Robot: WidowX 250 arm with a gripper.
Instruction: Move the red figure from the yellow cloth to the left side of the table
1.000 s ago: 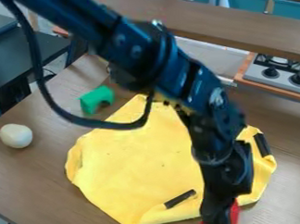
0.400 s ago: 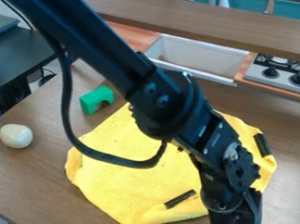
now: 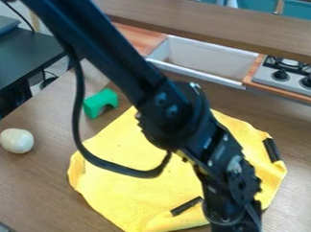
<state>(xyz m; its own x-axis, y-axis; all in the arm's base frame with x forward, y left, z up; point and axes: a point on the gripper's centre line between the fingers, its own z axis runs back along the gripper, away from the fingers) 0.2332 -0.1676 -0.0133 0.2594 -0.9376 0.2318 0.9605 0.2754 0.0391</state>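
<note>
Gripper (image 3: 236, 228) over near right of yellow cloth (image 3: 141, 195), grip state can't tell. Risk: low leftward sweep drags cloth, knocks white egg-shaped object (image 3: 16, 141).

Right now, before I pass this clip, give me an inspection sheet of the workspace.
surface: brown wood-grain table
job's things: yellow fabric cloth, spread with uneven edges, partly behind the black jointed robot arm
clutter: green arch-shaped block beyond the cloth's upper left; off-white rounded object near the left edge; short dark bar on the cloth's lower part, another dark bar at its right edge
tool: at the bottom edge; state cannot be told
cables: thick black cable, looping from the arm over the cloth
surroundings: silver-grey stove with black knobs, upper right
</note>
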